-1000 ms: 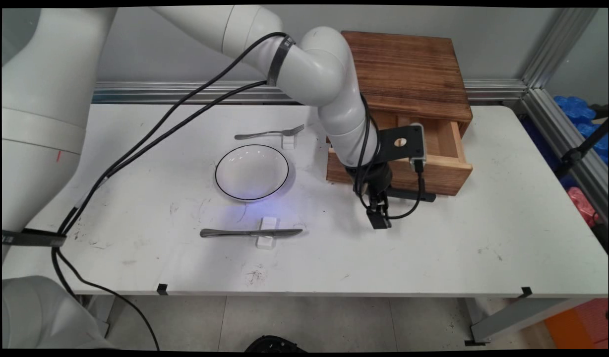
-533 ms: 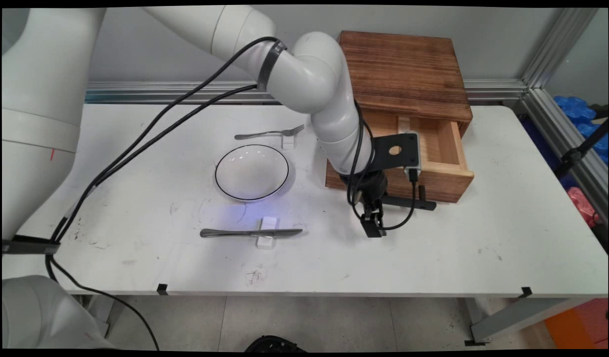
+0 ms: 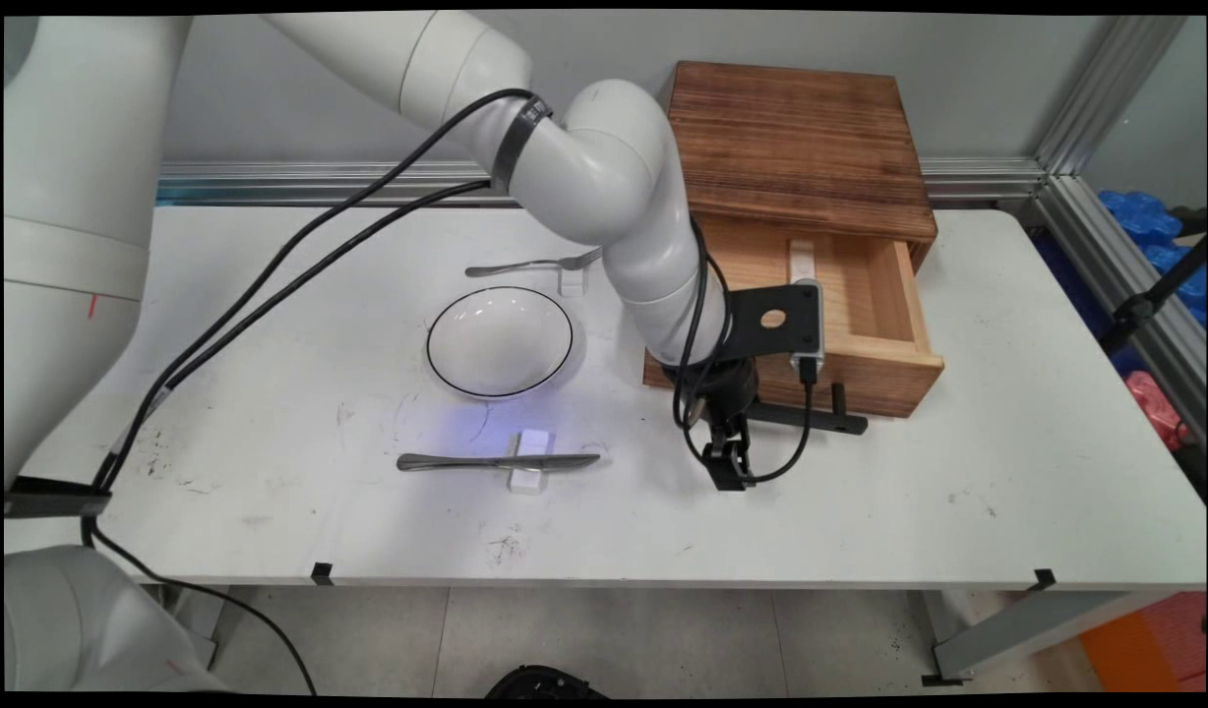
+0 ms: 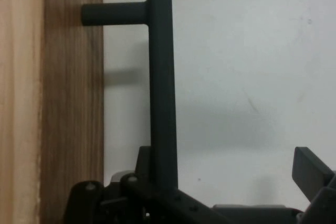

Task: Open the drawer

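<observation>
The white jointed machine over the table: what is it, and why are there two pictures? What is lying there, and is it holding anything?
It is a robot arm with a black two-finger gripper at its tip. The wide picture comes from a fixed camera looking down across the white table. The close picture comes from a camera on the hand itself, looking along the fingers.

On the table lie a white plate, a fork behind it and a knife in front, each propped on a small white block. To the right stands a wooden box with its drawer pulled open and a small white piece inside.

The gripper is open and grips nothing. The drawer's black handle runs between its fingers, close to one of them.
</observation>
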{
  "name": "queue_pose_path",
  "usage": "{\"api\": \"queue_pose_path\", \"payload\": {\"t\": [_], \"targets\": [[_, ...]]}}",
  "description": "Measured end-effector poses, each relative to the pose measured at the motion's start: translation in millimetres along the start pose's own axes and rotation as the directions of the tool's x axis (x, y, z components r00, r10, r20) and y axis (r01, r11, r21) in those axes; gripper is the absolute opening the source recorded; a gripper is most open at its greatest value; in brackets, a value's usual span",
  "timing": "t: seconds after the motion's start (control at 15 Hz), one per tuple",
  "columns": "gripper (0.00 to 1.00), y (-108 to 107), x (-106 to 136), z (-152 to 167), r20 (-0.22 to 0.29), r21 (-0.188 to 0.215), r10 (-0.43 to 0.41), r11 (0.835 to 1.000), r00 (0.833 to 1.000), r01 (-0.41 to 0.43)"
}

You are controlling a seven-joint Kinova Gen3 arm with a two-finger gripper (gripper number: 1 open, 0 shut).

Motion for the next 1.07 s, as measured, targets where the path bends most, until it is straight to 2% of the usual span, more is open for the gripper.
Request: {"api": "queue_pose_path", "payload": {"t": [1.07], "targets": [[1.00,34.6,-1.7,-1.4,-0.001,-0.033,0.016,0.999,1.000,-0.016]]}}
